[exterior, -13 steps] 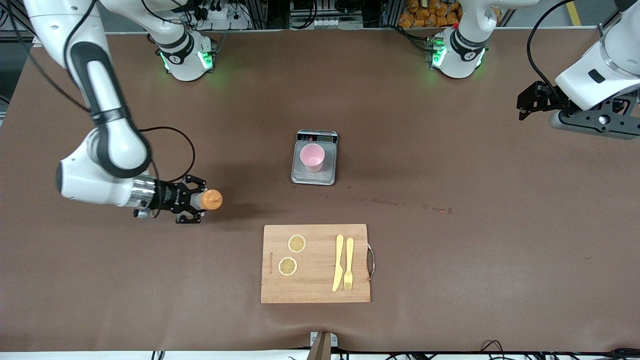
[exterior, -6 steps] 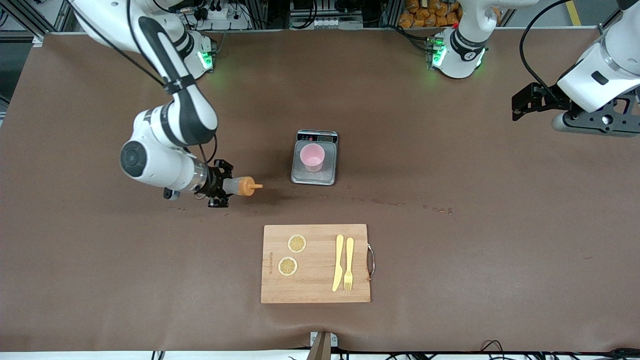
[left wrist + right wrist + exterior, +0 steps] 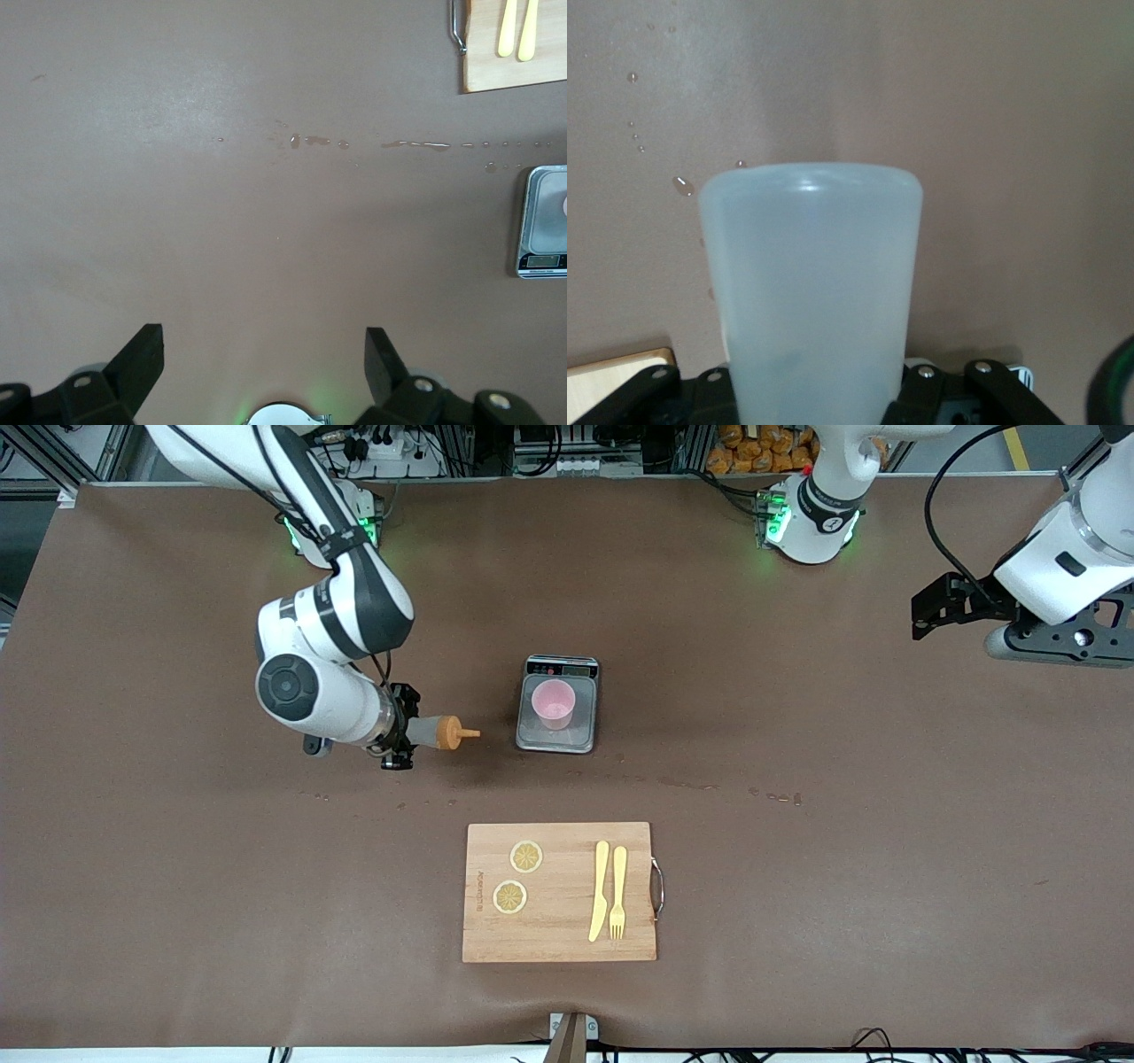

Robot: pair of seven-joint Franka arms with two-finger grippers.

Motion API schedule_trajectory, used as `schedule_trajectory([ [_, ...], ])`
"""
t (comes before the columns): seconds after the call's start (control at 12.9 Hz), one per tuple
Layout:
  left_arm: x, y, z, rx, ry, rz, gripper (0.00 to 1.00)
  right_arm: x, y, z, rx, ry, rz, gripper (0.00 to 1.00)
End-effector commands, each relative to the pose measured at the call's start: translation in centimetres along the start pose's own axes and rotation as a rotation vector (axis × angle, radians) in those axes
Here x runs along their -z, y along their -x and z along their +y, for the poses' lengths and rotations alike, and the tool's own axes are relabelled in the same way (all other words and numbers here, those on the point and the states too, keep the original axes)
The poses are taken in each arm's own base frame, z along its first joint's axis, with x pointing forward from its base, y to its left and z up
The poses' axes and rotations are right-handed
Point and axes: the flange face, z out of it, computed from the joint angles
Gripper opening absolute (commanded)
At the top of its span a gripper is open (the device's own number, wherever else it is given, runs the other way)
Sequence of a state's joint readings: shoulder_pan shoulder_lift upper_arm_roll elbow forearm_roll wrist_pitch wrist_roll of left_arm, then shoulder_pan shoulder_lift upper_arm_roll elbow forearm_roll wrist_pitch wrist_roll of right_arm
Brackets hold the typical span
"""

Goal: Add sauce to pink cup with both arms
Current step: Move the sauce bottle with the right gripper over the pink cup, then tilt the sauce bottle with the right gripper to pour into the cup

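Beside the pink cup (image 3: 554, 703), right gripper (image 3: 403, 727) clamps sauce (image 3: 440, 732); left gripper (image 3: 930, 607) waits open

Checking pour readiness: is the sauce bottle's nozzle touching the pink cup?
Apart. The front view shows bare table between the sauce bottle, held by the right gripper, and the pink cup.

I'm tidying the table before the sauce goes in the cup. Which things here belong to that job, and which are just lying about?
In use: sauce bottle, clamped sideways in the right gripper; pink cup; the scale under the cup; left gripper, open, waiting at its end.

Lying about: cutting board with two lemon slices, a knife and a fork.
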State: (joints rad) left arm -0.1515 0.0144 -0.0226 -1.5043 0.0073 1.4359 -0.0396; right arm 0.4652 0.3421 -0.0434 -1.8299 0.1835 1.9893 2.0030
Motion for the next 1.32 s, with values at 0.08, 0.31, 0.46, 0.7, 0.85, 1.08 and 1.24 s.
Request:
schedule_trajectory([
  [0.08, 0.8, 0.6, -0.1, 0.01, 0.015, 0.001, 1.0, 2.0, 3.4, 2.5, -0.004, -0.022, 0.125, 0.0],
  [0.31, 0.8, 0.6, 0.1, 0.008, 0.015, 0.001, 1.0, 0.8, 6.8, 4.2, 0.0, -0.012, 0.278, 0.0],
  [0.46, 0.8, 0.7, 0.1, 0.008, 0.015, -0.001, 1.0, 1.9, 7.9, 4.6, -0.021, -0.02, 0.288, 0.0],
  [0.7, 0.8, 0.7, 0.2, 0.007, 0.015, 0.001, 1.0, -2.0, 10.7, 3.8, -0.046, 0.02, 0.475, 0.0],
  [0.85, 1.8, 1.4, 0.0, 0.008, 0.017, 0.021, 1.0, -3.3, 11.7, 4.2, -0.034, 0.023, 0.505, 0.0],
  [1.08, 1.8, 1.4, 0.0, 0.008, 0.017, 0.021, 1.0, -2.9, 12.3, 4.6, -0.032, 0.036, 0.515, 0.0],
  [1.24, 1.8, 1.4, 0.0, 0.006, 0.017, 0.021, 1.0, -3.7, 12.3, 4.2, -0.032, 0.043, 0.524, 0.0],
])
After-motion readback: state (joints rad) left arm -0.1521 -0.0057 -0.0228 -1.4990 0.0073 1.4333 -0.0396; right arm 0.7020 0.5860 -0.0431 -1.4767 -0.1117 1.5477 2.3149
